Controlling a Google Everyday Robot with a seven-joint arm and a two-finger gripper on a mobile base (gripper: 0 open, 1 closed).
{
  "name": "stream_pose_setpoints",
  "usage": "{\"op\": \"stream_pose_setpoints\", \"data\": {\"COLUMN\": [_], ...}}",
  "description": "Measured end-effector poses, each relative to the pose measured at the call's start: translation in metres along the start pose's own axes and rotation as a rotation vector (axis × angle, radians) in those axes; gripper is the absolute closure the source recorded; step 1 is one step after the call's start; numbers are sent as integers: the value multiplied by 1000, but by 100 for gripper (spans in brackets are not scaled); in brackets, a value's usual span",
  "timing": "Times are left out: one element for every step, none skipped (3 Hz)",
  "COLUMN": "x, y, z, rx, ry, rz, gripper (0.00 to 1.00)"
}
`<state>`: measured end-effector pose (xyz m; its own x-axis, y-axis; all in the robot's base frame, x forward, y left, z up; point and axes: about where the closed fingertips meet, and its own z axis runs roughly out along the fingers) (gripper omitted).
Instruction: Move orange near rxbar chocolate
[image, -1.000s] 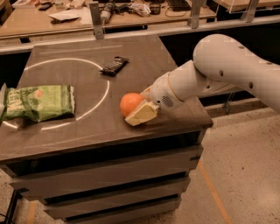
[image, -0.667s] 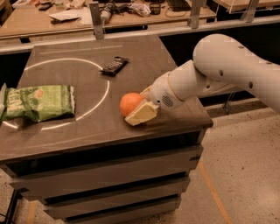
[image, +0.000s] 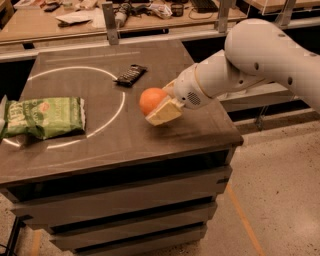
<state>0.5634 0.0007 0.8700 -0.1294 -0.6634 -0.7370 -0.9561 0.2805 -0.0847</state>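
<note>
the end effector (image: 161, 103) pinches the orange (image: 149, 98) at mid-table (image: 200, 135); the bar (image: 131, 74) lies apart, farther back and left.

Colours on dark brown bench (image: 200, 135) w/ white circle line (image: 75, 68).
Bright orange (image: 151, 99) clasped in cream gripper (image: 159, 104) mid-bench; rxbar chocolate (image: 131, 74) black-brown; chip bag (image: 45, 116) green w/ light print.

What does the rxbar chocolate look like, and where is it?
On the tabletop, find the far edge of the white circle. The rxbar chocolate lies there, beyond the gripper holding the orange. It is flat, narrow and dark, unlike the green chip bag.
</note>
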Motion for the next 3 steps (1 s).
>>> {"op": "stream_pose_setpoints", "data": {"x": [-6, 0, 8], "y": [-31, -62, -93], "z": [-20, -35, -39], "rx": [77, 127, 140], "ry": [-11, -42, -67], "rz": [-32, -32, -42], "gripper": [100, 100, 100]}}
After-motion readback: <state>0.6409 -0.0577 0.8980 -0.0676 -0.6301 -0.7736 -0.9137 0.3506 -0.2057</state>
